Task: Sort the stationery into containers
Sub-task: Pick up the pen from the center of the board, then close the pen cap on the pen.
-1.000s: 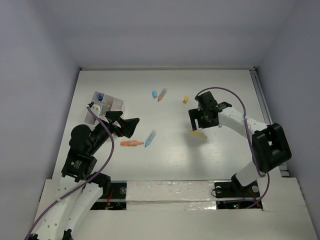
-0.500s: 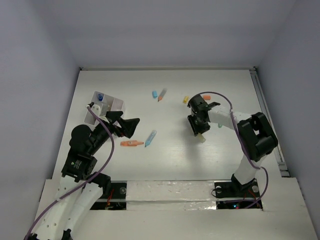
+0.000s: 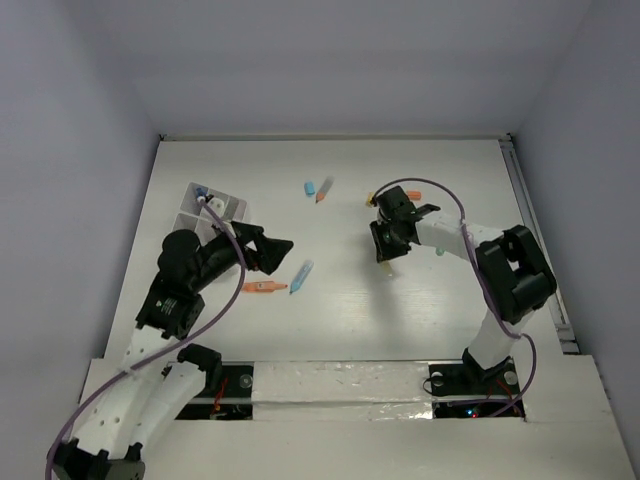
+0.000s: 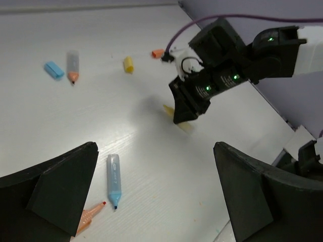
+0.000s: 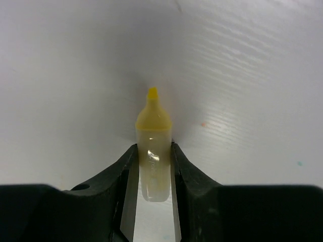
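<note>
My right gripper (image 5: 153, 151) is shut on a yellow marker (image 5: 153, 143), jaws pressing both sides of its clear barrel, its yellow tip pointing along the table. In the top view that right gripper (image 3: 385, 252) is right of centre, the marker's end (image 3: 387, 267) poking out below it. My left gripper (image 3: 272, 250) hangs open above the table with nothing between its fingers. Below it lie a blue marker (image 4: 114, 180) and an orange marker (image 4: 91, 218). The white divided box (image 3: 236, 207) sits at the left, partly hidden by my left arm.
Toward the back lie a blue cap (image 3: 310, 187), a grey marker with an orange tip (image 3: 324, 190), a yellow cap (image 3: 371, 199) and an orange cap (image 3: 412, 194). A small green piece (image 3: 439, 252) lies beside the right arm. Walls close in the table.
The right gripper swung in over the yellow marker and closed on it. The left arm shifted slightly down and right, still open.
</note>
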You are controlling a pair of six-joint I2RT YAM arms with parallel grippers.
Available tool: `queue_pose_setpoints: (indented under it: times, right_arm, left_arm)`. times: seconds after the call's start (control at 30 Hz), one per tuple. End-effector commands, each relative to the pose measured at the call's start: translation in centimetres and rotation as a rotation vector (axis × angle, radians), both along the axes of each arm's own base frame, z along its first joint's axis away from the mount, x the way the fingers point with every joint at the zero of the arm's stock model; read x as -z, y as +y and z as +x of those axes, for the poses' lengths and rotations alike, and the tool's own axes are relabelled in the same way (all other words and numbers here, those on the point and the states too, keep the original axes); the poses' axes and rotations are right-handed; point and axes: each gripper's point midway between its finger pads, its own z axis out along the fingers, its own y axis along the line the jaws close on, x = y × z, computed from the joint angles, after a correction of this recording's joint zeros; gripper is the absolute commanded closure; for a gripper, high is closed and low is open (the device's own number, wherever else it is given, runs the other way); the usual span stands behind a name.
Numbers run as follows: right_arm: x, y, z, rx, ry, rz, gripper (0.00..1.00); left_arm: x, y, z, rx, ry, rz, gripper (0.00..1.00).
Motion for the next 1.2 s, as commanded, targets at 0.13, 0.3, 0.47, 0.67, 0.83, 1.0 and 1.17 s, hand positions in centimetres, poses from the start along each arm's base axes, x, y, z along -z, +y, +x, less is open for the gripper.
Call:
queue_pose_setpoints:
  times: [0.13, 0.3, 0.47, 0.67, 0.83, 1.0, 1.17]
  right_arm:
    - [-14.0, 9.9, 2.1, -0.003, -0.4, 0.545, 0.97]
    - [-20.3, 15.0, 0.6, 0.001, -0.507, 0.78, 0.95]
    - [-23.4, 18.8, -1.1, -0.035, -0.544, 0.867, 0.93]
    - [-25.5, 21.3, -2.9, -0.07, -0.568, 0.935, 0.93]
    - [-27.0, 21.9, -3.1, -0.059, -0.595, 0.956, 0.92]
    - [-28.0, 22.3, -3.2, -0.052, -0.608, 0.988, 0.92]
    - [-28.9, 23.1, -3.7, -0.075, -0.601, 1.015, 0.92]
  left_arm:
    - [1.0, -2.4, -0.2, 0.147, 0.053, -0.014, 0.07]
    - [1.6, -2.6, 0.0, 0.15, 0.074, -0.017, 0.14]
    - [3.3, -3.1, 0.4, 0.173, 0.145, 0.0, 0.16]
    - [3.1, -2.8, 0.7, 0.144, 0.134, -0.004, 0.24]
    - [3.5, -3.0, 0.8, 0.149, 0.148, -0.003, 0.28]
    - [4.0, -3.0, 1.0, 0.149, 0.169, 0.006, 0.33]
    - [3.9, -2.8, 1.2, 0.133, 0.162, 0.007, 0.45]
